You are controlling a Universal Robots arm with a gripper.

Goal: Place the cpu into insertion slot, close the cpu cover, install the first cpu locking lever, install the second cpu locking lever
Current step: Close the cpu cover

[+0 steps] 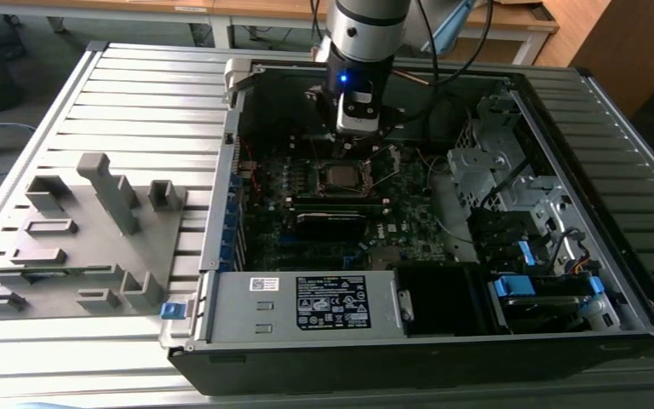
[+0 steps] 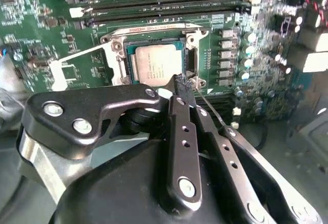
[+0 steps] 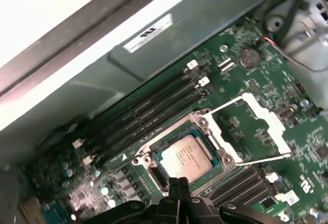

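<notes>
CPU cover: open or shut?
Open. In both wrist views the thin silver square cover frame lies swung away beside the black square socket, the grey metal-topped chip sitting uncovered inside.

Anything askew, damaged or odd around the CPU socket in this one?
Nothing stands out. The cpu lies flat and square in the insertion slot, the cpu cover is swung open beside it, and the gripper is at the slot's edge.
</notes>
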